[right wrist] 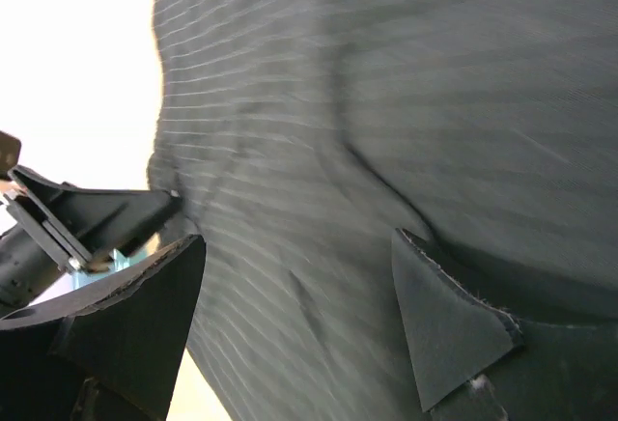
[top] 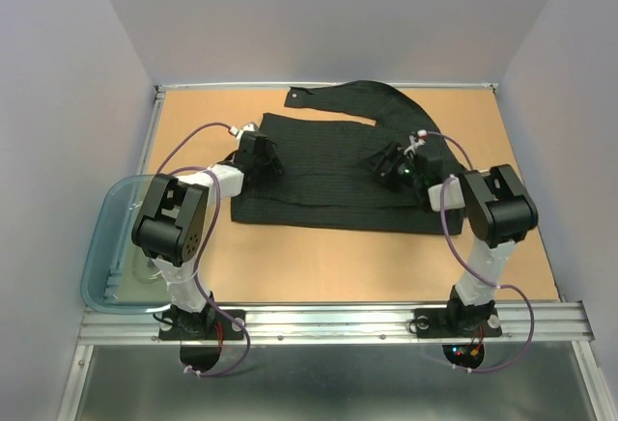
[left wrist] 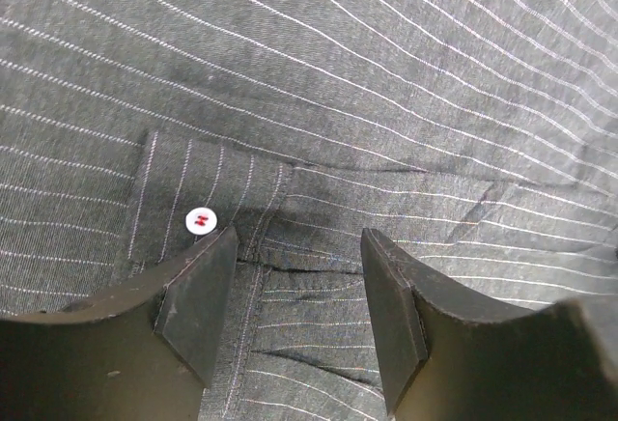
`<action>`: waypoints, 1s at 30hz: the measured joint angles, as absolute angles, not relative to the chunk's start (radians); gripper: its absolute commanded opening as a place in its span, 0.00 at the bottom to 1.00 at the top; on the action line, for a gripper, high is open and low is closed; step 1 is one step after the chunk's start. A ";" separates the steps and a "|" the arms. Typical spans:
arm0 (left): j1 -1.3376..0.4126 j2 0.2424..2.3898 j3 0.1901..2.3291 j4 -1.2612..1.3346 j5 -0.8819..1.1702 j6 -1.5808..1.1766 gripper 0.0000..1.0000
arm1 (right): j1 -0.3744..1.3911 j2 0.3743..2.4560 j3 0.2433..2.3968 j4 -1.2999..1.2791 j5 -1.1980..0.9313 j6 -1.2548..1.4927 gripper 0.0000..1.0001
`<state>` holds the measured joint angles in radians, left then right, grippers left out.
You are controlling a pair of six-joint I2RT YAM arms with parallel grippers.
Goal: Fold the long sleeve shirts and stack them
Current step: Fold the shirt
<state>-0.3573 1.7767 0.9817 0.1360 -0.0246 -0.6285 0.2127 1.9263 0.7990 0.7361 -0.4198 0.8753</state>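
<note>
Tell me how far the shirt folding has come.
Done: the shirt lies flat on the table, a rough rectangle. In hand: the left pincer and the right pincer are open, low over the cloth, gripping nothing. Left: one sleeve sticks out at the far edge; the folds are unfinished; nothing is stacked.

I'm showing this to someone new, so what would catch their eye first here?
A black pinstriped shirt lies spread across the table, one sleeve trailing to the far edge. The left gripper and right gripper stand open over it; a blue tub sits at the left edge.
</note>
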 measured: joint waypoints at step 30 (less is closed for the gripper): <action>-0.411 1.311 0.785 0.000 -0.016 -0.646 0.94 | -0.003 1.134 0.637 0.015 -0.128 0.541 0.82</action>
<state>-0.4110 1.3109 0.7845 0.0002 -0.0162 -0.6456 -0.0029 1.1343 0.6369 0.0154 -0.1284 0.5407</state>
